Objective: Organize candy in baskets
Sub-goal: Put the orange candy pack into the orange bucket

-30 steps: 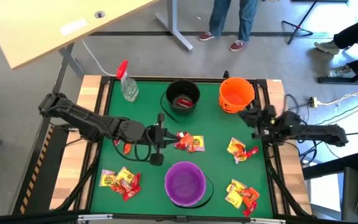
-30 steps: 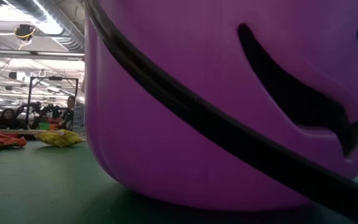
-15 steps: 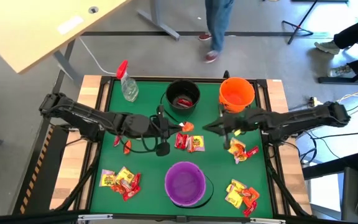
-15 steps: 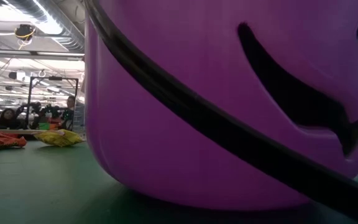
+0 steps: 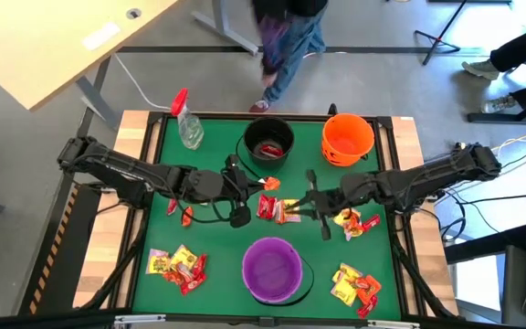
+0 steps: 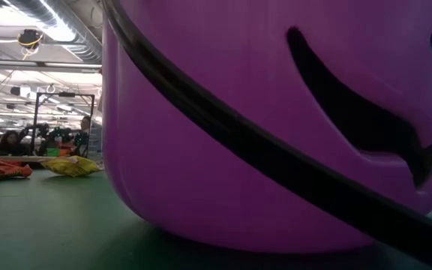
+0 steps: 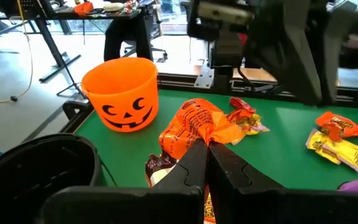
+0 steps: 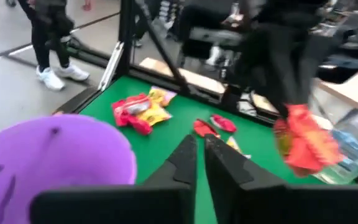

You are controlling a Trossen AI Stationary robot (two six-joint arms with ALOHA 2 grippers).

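Note:
In the high view my left gripper (image 5: 258, 185) is shut on an orange-red candy packet (image 5: 271, 184), between the black bucket (image 5: 268, 143) and the middle candy pile (image 5: 282, 211). My right gripper (image 5: 299, 205) reaches in from the right, slightly open and holding nothing, at the right side of that pile. The orange bucket (image 5: 347, 137) stands at the far right and the purple bucket (image 5: 272, 270) at the near middle. More yellow and red packets (image 5: 355, 221) lie near left (image 5: 177, 265), near right (image 5: 354, 285) and beside the right arm. A red packet lies inside the black bucket. My left gripper pinches the orange-red packet between its two fingertips (image 7: 199, 152) at the packet's crumpled near edge (image 7: 199, 132). The fingers come in about level from the table's left. The packet is lifted clear of the table and stands up past the fingertips.
A clear spray bottle with a red trigger (image 5: 186, 121) stands at the far left corner of the green mat. The purple bucket (image 6: 276, 112) fills the low view. A red packet (image 5: 186, 216) and an orange one lie by the left arm. A person walks past beyond the far edge.
My right arm has swung from beside the orange bucket toward the table's left and near edge, ending at the middle candy pile. My left gripper has moved a little toward the far edge with the orange-red packet, lifted off the pile.

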